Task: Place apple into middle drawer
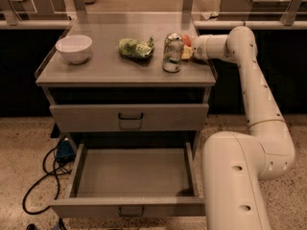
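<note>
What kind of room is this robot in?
Probably a robot test lab: a grey drawer cabinet on a speckled floor, with loose cables. The gripper is on the cabinet top by the apple.

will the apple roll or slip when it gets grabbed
It probably rolls easily: the apple is round and sits on the smooth, flat cabinet top. The gripper is right at it, and the drink can close beside it may block rolling that way.
</note>
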`<state>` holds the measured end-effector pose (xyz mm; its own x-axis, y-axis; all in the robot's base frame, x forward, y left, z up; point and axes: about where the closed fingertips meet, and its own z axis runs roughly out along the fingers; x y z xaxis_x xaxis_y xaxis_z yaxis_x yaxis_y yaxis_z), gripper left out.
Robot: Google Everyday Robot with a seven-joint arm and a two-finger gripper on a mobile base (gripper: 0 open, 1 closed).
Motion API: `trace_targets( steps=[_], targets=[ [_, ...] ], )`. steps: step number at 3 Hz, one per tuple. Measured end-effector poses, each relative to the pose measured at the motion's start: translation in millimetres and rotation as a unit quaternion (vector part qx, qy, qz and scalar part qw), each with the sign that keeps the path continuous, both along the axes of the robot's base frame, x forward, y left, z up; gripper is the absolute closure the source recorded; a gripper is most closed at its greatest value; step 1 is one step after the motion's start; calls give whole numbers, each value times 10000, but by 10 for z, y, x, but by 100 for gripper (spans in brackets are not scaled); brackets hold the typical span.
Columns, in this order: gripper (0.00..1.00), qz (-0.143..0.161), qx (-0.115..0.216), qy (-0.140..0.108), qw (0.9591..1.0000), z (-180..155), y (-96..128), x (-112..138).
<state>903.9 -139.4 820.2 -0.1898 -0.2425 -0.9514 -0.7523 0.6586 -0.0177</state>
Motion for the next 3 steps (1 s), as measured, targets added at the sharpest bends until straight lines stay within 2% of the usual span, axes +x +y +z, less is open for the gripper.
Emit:
trace_targets(
  steps=[3],
  targets=[
    [89,1,0,0,10000,-1,1,0]
  ],
)
